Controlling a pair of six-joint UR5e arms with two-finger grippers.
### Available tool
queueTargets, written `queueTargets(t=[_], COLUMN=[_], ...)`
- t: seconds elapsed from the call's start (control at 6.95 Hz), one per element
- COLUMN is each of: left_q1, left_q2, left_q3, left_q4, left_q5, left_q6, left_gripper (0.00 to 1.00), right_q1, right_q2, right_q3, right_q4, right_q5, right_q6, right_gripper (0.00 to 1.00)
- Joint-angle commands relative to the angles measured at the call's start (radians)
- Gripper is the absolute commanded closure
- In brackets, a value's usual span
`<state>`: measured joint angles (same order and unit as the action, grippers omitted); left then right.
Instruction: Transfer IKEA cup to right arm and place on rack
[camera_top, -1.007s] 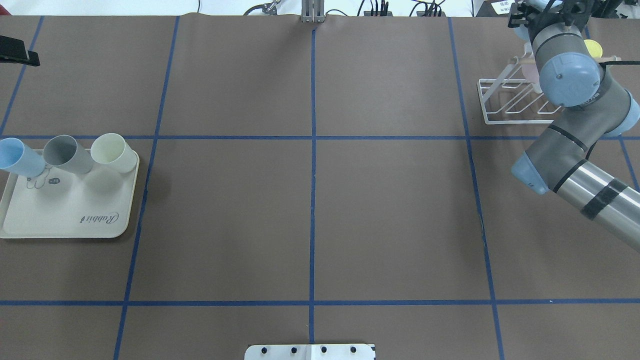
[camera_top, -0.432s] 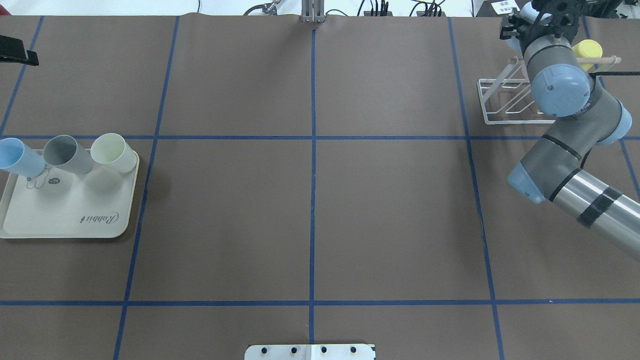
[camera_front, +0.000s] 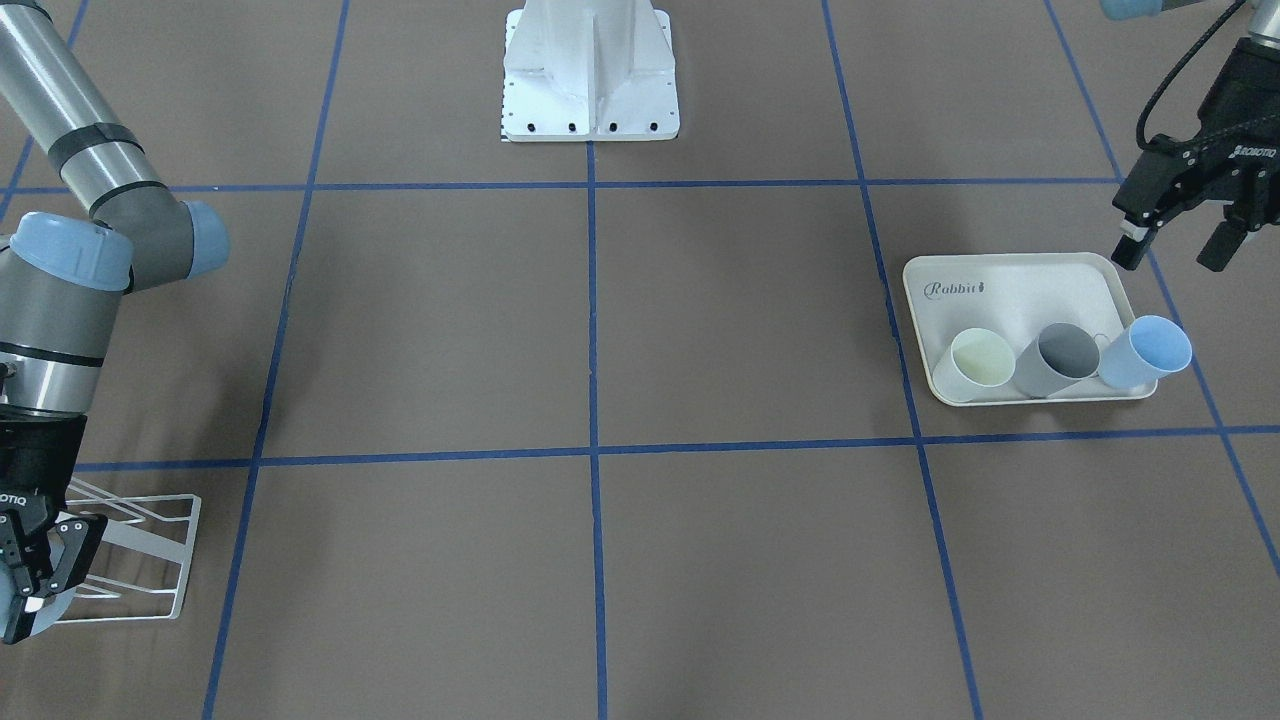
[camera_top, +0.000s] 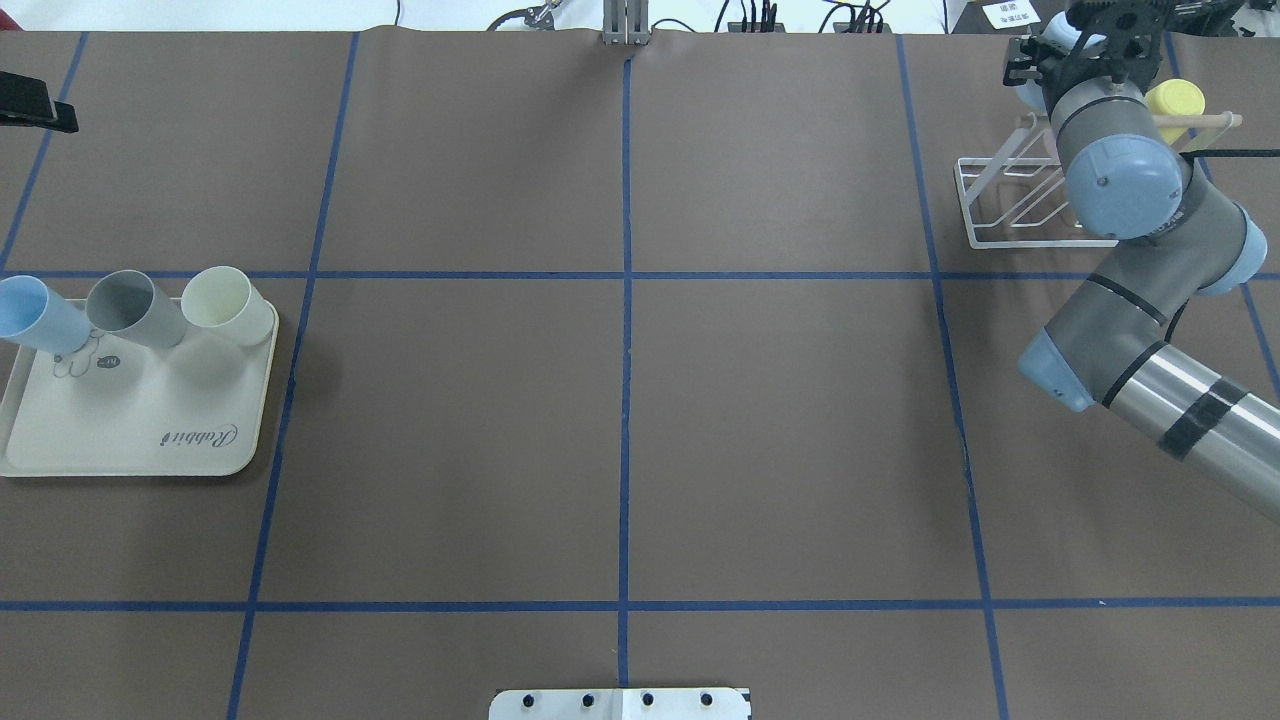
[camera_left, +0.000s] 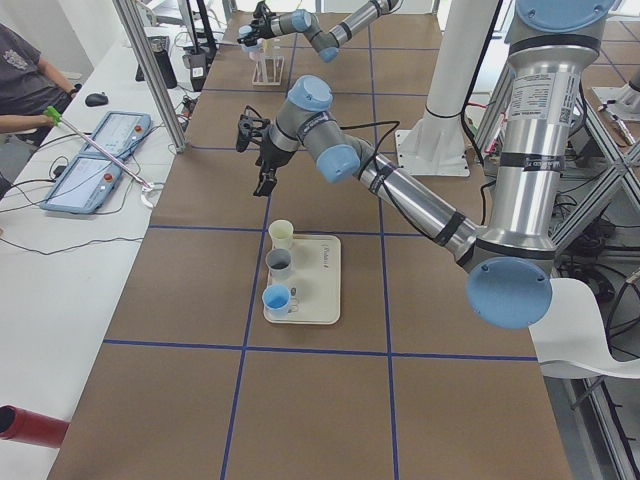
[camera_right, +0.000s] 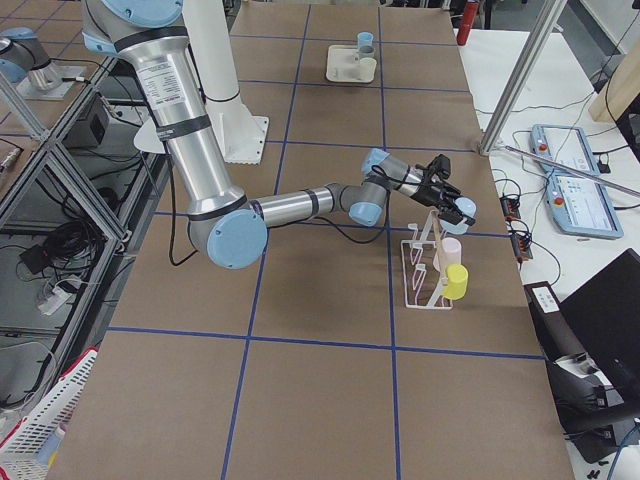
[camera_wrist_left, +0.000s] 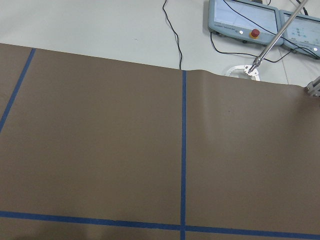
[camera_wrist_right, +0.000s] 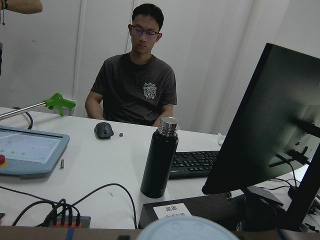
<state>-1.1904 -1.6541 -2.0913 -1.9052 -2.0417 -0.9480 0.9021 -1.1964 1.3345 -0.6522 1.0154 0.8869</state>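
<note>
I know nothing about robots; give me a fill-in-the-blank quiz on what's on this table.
The cream rabbit-print tray holds ___ cups. On it, the grey cup stands between the cream cup and the ___ one. The white wire rack carries a pink cup and a ___ one. The left gripper is ___ and empty.
Missing words: three; blue; yellow; open.

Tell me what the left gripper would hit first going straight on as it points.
Probably the bare brown table cover: it fills the middle of the left wrist view, crossed by blue tape. The left gripper hangs open, away from the tray. Depth is unclear.
</note>
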Motion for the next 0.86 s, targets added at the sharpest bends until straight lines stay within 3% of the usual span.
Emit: queueTargets(t=[0.0,0.72], left_q1=[0.0,0.0], left_q2=[0.001,0.001], left_q3=[0.001,0.001], left_q4=[0.0,0.0], left_q5=[0.0,0.0], left_q6=[0.0,0.0], left_gripper=[0.0,0.0], right_q1=[-0.002,-0.014], right_q2=[0.0,0.003], right_q3=[-0.005,-0.018], right_q4=[-0.001,-0.001], right_q5=[0.0,0.0], right_q6=[0.001,0.006], right_gripper=[0.94,0.93])
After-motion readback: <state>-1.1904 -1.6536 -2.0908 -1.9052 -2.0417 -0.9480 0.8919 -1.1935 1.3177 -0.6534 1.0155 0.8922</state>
